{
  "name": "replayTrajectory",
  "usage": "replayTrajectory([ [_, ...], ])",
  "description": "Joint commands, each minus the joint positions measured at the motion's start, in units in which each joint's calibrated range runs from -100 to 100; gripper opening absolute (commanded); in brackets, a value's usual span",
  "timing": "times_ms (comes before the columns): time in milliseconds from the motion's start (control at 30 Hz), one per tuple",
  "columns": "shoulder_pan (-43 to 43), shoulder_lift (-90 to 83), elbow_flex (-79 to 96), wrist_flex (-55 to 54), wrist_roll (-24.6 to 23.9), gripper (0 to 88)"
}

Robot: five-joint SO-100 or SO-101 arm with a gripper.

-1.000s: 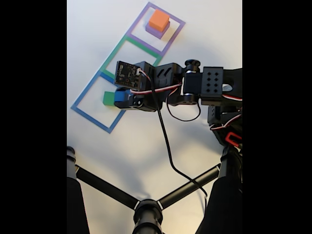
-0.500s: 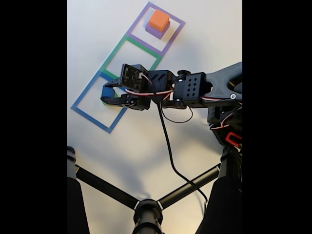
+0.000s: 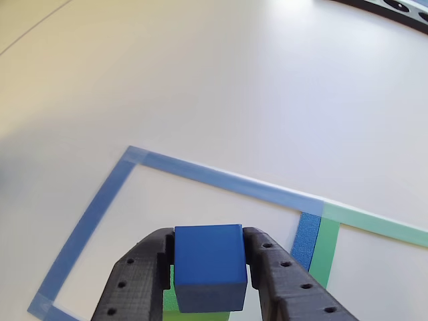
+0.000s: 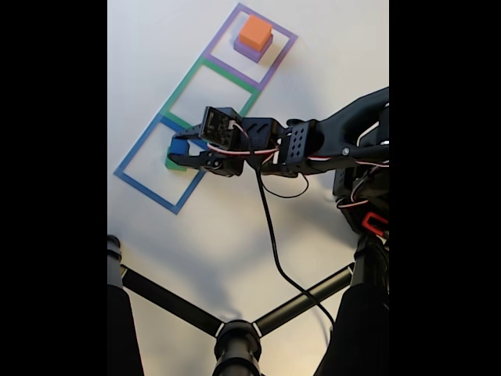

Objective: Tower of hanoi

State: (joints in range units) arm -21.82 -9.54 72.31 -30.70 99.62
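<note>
Since a second ago your arm has reached further toward the left of the fixed view, and the blue cube (image 4: 179,146) now sits over the green cube (image 4: 171,164) inside the blue-taped square (image 4: 133,157); a second ago the green cube lay uncovered there.

In the other view, the gripper (image 3: 210,267) at the bottom centre has its two black fingers (image 3: 275,271) pressed against the sides of the blue cube (image 3: 208,266), closed just to the cube's width. A strip of green cube (image 3: 200,315) shows directly beneath it, within the blue-taped square (image 3: 100,200). Whether the blue cube rests on the green one or hangs just above it, you cannot tell.

You appear to be at the stacking step: blue onto green. Next you would want to settle it square on the green cube, then part the fingers and lift straight away without dragging it off.

Count in the fixed view: four cubes, one each of blue, green, orange (image 4: 255,33) and purple (image 4: 252,50), orange stacked on purple at the upper middle. Three taped squares in a row: blue, green-taped square (image 4: 235,72), purple-taped square (image 4: 283,36).
</note>
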Motion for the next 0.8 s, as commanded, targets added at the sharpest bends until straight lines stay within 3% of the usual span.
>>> replayTrajectory([
  [0,1.12,2.89,-2.66,-5.44,0.38,2.4],
  [767,0.12,9.7,-2.75,-11.83,0.38,2.5],
])
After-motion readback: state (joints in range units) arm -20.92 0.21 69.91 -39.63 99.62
